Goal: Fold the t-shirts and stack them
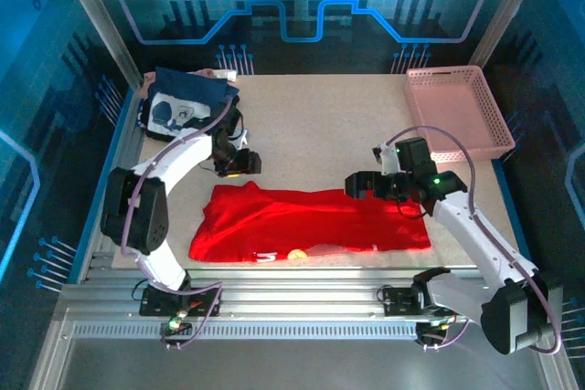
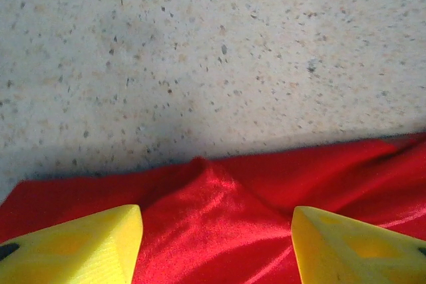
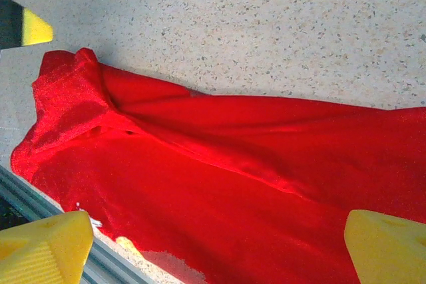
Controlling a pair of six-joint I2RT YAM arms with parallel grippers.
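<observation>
By the far edge of red t-shirt (image 1: 311, 223), left tool (image 1: 237, 169), right tool (image 1: 358, 184) released.

The left arm (image 1: 151, 198) rises from its base at 7 o'clock in the top view, folds at the elbow and sends its white forearm toward 1 o'clock. Its wrist is bent downward, and the left jaws stand parted, yellow fingers (image 2: 80, 247) apart. The right arm (image 1: 475, 235) folds its elbow out at 5 o'clock and stretches its forearm toward 10 o'clock, the right jaws spread wide with yellow fingers (image 3: 46, 251) far apart.
</observation>
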